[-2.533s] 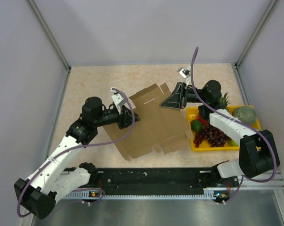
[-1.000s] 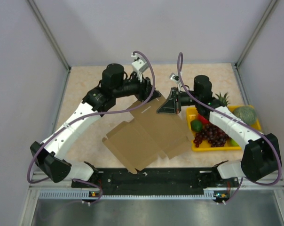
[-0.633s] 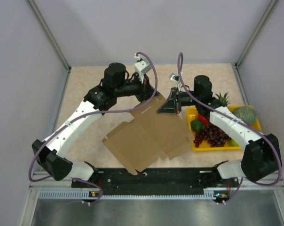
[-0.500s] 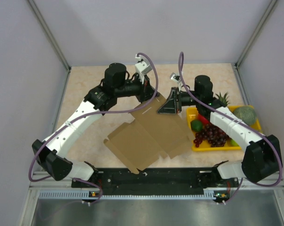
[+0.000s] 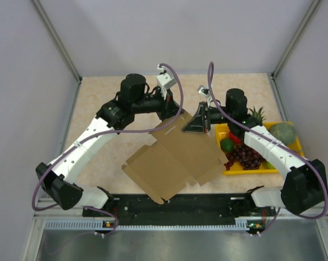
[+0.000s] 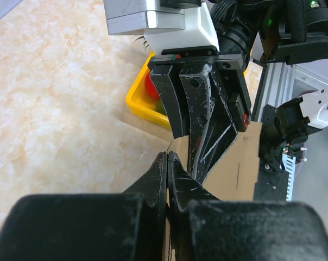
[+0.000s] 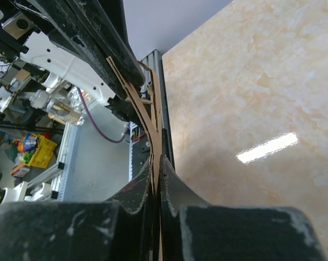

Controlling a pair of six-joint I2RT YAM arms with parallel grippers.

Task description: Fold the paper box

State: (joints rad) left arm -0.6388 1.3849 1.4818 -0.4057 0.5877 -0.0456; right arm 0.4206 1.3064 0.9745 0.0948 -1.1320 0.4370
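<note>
The unfolded paper box [image 5: 175, 157], a flat brown kraft cardboard sheet cut with flaps and tabs, sits over the middle of the beige marble-patterned desk [image 5: 109, 92]. It reaches from a near corner by the black rail [image 5: 207, 205] at the arms' bases to a far edge between the two arms.

The left hand [image 5: 175, 113] is closed on the left part of that far edge. Its wrist view shows the two black fingers [image 6: 159, 174] pressed together with the thin cardboard rim pinched at their tips. The right hand [image 5: 190, 126] is closed on the same edge just beside it (the two hands sit close, tips nearly facing each other). Its own wrist view shows the sheet edge-on, clamped between the fingers [image 7: 172, 185].

The far edge looks raised off the desk; whether the near corner touches the surface cannot be told. In the top view the sheet's right corner overlaps the left side of the yellow plastic tray [image 5: 256, 171], which holds dark grapes [image 5: 243, 155], a round green fruit [image 5: 227, 144] and a green melon [image 5: 283, 132].
</note>
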